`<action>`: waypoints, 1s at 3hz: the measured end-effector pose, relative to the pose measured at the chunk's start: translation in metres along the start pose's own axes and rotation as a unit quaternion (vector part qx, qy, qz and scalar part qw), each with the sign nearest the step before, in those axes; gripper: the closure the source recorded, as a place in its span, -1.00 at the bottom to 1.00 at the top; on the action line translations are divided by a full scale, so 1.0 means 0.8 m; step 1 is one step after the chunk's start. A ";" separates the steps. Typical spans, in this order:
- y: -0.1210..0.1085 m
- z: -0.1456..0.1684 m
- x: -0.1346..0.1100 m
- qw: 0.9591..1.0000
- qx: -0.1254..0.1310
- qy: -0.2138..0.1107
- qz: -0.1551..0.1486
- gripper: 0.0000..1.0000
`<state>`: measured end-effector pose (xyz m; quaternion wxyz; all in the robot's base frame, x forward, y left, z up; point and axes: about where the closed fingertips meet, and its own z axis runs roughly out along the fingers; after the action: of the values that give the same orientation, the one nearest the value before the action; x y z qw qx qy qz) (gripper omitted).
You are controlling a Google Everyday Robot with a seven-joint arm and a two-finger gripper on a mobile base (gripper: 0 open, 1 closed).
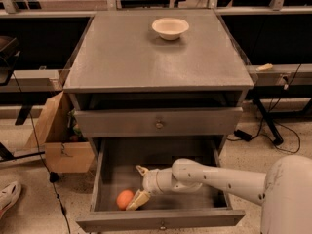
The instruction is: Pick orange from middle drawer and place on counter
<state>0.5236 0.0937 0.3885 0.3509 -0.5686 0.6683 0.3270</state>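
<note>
Orange-skinned and not yet lifted, the orange lies at the front left of the open middle drawer. Your pincer hangs just to its right, fingers spread, the lower one about touching the fruit but gripping nothing. By that, you're still finishing the reach; grasping, lifting and placing on the desk, where the cream bowl sits at the back, are all left.

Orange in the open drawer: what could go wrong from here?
1. The hand sits open in the middle drawer, but the orange lies beside its lower finger, not between the fingers; closing may just roll it away.
2. The orange is near the drawer's front wall, so the finger could jam there.
3. Lifting to the counter, the arm might clip the upper drawer front.
</note>
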 end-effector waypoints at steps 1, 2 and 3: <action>0.005 0.013 0.004 1.000 0.023 -0.005 0.004 -0.67; 0.018 0.036 0.014 0.999 0.030 -0.005 0.010 -0.60; 0.022 0.042 0.017 1.000 0.026 -0.004 0.010 -0.62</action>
<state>0.5077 0.1171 0.3592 0.3650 -0.5513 0.6808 0.3150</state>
